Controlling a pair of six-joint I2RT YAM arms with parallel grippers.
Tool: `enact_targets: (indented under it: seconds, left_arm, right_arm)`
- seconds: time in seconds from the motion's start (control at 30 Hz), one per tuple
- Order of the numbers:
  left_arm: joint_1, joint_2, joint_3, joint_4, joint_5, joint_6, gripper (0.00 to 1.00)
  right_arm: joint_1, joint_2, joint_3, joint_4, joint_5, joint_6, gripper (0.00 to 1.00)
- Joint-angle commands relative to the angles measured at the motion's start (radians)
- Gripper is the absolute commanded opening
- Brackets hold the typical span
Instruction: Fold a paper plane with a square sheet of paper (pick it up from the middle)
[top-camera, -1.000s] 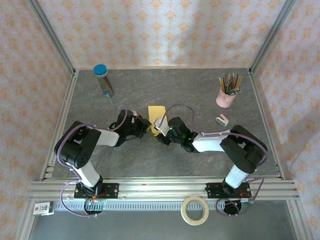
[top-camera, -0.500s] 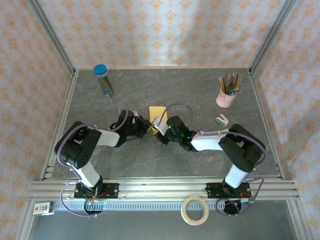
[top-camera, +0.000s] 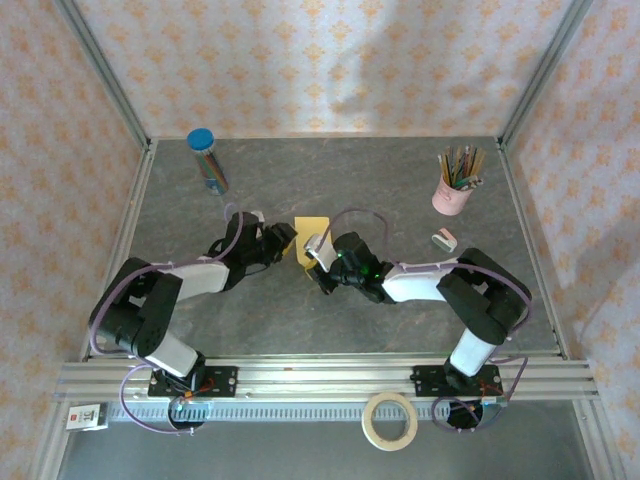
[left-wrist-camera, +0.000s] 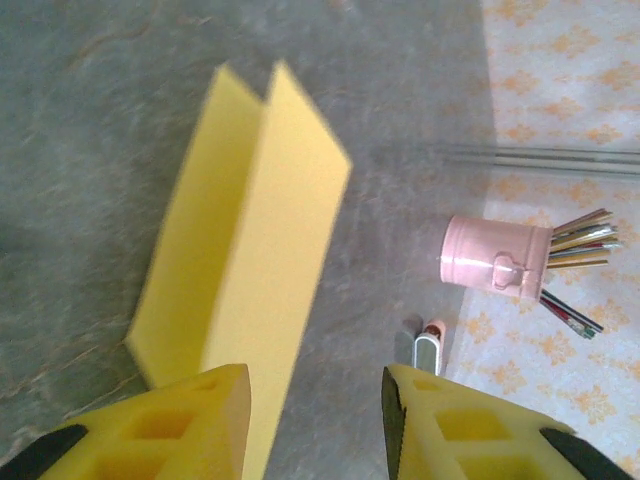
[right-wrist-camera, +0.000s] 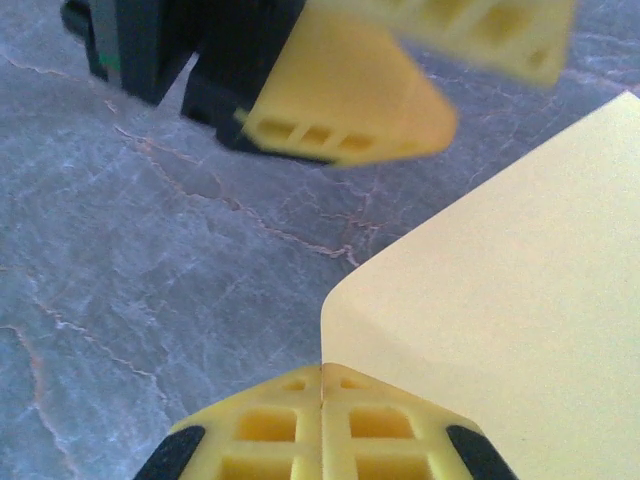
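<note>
The square sheet of paper (top-camera: 313, 227) is yellow and folded in half, and it is held up over the table's middle. In the left wrist view its two leaves (left-wrist-camera: 250, 230) rise in a narrow V. My right gripper (right-wrist-camera: 322, 372) is shut on the sheet's near corner, and the paper (right-wrist-camera: 510, 290) fans out from the closed tips. My right gripper (top-camera: 319, 256) sits just below the sheet from above. My left gripper (top-camera: 281, 243) is open just left of the sheet. Between its fingers (left-wrist-camera: 215, 405) lies bare table, with the paper beside the left one.
A blue-capped tube of pencils (top-camera: 207, 160) stands at the back left. A pink cup of pencils (top-camera: 453, 190) and a small eraser (top-camera: 444, 239) are at the right. A tape roll (top-camera: 390, 420) lies past the front rail. Metal frame posts line the table's sides.
My left gripper has opened, let go of the sheet and moved up and slightly to the left. My right gripper has closed on the sheet's corner.
</note>
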Motion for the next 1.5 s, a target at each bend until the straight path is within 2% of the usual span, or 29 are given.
enact_targets:
  seconds: [0.0,0.23,0.5,0.9,1.47]
  left_arm:
    - [-0.001,-0.001,0.059,-0.052,-0.023,0.084,0.39]
    - [-0.019,0.142,0.204,-0.140,0.004,0.156,0.30]
    - [-0.030,0.294,0.330,-0.252,0.004,0.227,0.18]
    - [-0.054,0.421,0.389,-0.303,0.005,0.260,0.09]
    - [-0.071,0.458,0.415,-0.398,-0.001,0.358,0.04]
  right_arm:
    - [0.003,-0.007,-0.006,-0.006,-0.064,0.080,0.02]
    - [-0.011,-0.007,-0.036,0.025,-0.139,0.189,0.00]
    - [-0.047,0.001,-0.043,0.021,-0.173,0.222,0.00]
    - [-0.086,0.034,-0.023,0.010,-0.206,0.283,0.00]
    - [-0.127,0.045,0.017,-0.032,-0.010,0.350,0.00]
